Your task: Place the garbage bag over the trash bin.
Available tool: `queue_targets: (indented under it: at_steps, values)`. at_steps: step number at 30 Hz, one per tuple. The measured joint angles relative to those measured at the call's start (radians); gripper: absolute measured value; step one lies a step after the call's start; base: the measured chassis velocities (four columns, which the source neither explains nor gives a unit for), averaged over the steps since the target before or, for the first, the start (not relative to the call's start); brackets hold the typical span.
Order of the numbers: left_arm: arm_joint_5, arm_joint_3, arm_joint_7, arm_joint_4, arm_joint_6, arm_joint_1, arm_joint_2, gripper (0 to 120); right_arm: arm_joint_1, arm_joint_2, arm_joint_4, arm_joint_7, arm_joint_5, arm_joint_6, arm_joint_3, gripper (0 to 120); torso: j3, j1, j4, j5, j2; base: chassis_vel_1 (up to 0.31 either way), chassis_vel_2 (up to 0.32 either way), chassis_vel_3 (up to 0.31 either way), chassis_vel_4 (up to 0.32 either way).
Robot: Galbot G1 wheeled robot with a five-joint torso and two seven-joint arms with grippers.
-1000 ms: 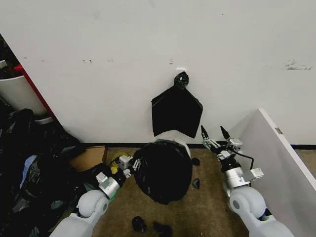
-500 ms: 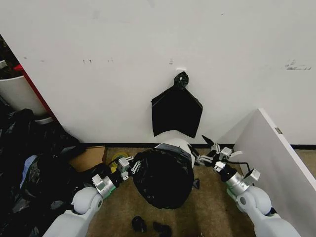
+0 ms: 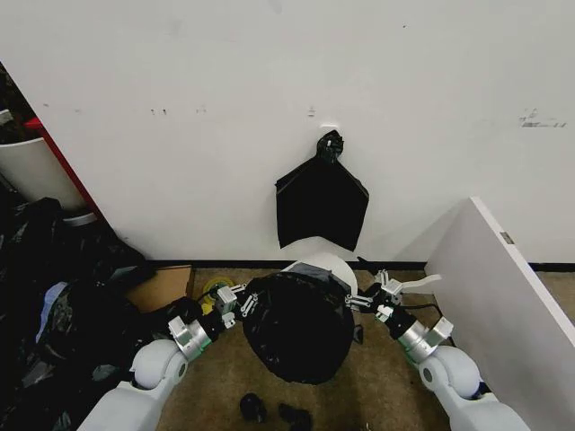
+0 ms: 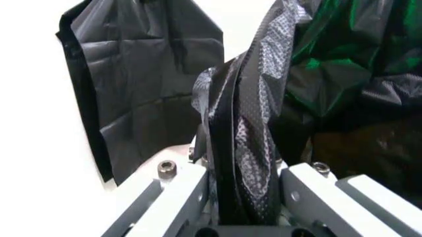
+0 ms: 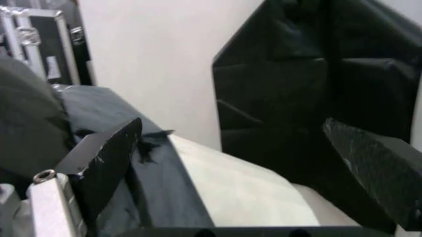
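Over trash bin (image 3: 325,267), garbage bag (image 3: 296,325), bin mostly hidden

A flat black bag bunch (image 3: 322,205), knotted at its top, hangs on the white wall (image 3: 225,99). A heap of black bags (image 3: 54,296) fills the left corner beside a cardboard piece (image 3: 162,287). A white panel (image 3: 503,278) leans at right.

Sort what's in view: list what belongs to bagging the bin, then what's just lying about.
In the job: garbage bag, trash bin, left gripper clamping the bag, right gripper open at the bin's rim.

Lying about: knotted bag bunch on the wall, bag heap, cardboard, white panel.
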Motion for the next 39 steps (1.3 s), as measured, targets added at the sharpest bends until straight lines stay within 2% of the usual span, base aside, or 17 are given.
queue_targets:
  at_steps: [7,11,13,14,16,17,20,23,25,26,27,29,38,39]
  values:
    - [-0.011,0.000,-0.041,0.004,0.016,0.000,-0.010,1,-0.002,0.003,0.019,0.085,0.005,0.018,0.017,100,0.000,0.000,0.0001,-0.0001,0.000,0.000,0.000,0.000,0.000]
    - [-0.030,0.006,-0.114,-0.012,0.073,0.003,-0.013,1,-0.009,0.010,0.037,0.142,0.016,0.030,0.024,100,0.000,0.000,-0.0001,0.0000,0.000,0.000,0.000,0.000,0.000]
    - [-0.044,0.013,-0.174,-0.041,0.149,0.011,-0.012,1,-0.014,0.017,0.063,0.205,0.022,0.030,0.019,100,0.000,0.000,0.0000,0.0000,0.000,0.000,0.000,0.000,0.000]
    - [-0.064,0.020,-0.226,-0.067,0.223,0.017,-0.011,1,-0.019,0.023,0.086,0.255,0.025,0.030,0.012,100,0.000,0.000,0.0000,-0.0001,0.000,0.000,0.000,0.000,0.000]
    - [-0.193,0.035,-0.391,-0.161,0.436,0.027,-0.009,1,-0.038,0.040,0.162,0.357,0.025,0.020,-0.006,100,0.000,0.000,0.0001,-0.0001,0.000,0.000,0.000,0.000,0.000]
    - [-0.193,0.035,-0.391,-0.161,0.436,0.027,-0.009,1,-0.038,0.040,0.162,0.357,0.025,0.020,-0.006,100,0.000,0.000,0.0001,-0.0001,0.000,0.000,0.000,0.000,0.000]
    - [-0.346,0.039,-0.538,-0.262,0.647,0.026,-0.008,1,-0.060,0.049,0.217,0.389,-0.015,0.011,-0.023,100,0.000,0.000,-0.0003,-0.0002,0.000,0.000,0.000,0.000,0.000]
    - [-0.421,0.038,-0.671,-0.330,0.861,0.030,-0.005,1,-0.058,0.049,0.229,0.391,-0.033,-0.002,-0.049,100,0.000,0.000,0.0000,0.0000,0.000,0.000,0.000,0.000,0.000]
    - [-0.502,0.048,-0.847,-0.366,1.047,0.020,-0.006,1,-0.057,0.052,0.230,0.394,-0.038,-0.010,-0.060,100,0.000,0.000,0.0002,0.0000,0.000,0.000,0.000,0.000,0.000]
    - [-0.502,0.048,-0.847,-0.366,1.047,0.020,-0.006,1,-0.057,0.052,0.230,0.394,-0.038,-0.010,-0.060,100,0.000,0.000,0.0002,0.0000,0.000,0.000,0.000,0.000,0.000]
    - [-0.537,0.059,-0.938,-0.372,1.092,0.012,-0.007,1,-0.057,0.053,0.230,0.401,-0.043,-0.012,-0.062,100,0.000,0.000,0.0002,0.0000,0.000,0.000,0.000,0.000,0.000]
    - [-0.547,0.074,-0.998,-0.367,1.112,0.006,-0.018,1,-0.061,0.053,0.226,0.413,-0.046,-0.015,-0.060,100,0.000,0.000,0.0000,0.0003,0.000,0.000,0.000,0.000,0.000]
    - [-0.546,0.104,-1.050,-0.314,1.106,0.023,-0.067,1,-0.064,0.042,0.206,0.420,-0.045,-0.017,-0.050,100,0.000,0.000,0.0000,0.0000,0.000,0.000,0.000,0.000,0.000]
    - [-0.534,0.108,-1.050,-0.311,1.104,0.026,-0.070,4,-0.060,0.041,0.202,0.419,-0.045,-0.017,-0.051,100,0.000,0.000,-0.0001,-0.0001,0.000,0.000,0.000,0.000,0.000]
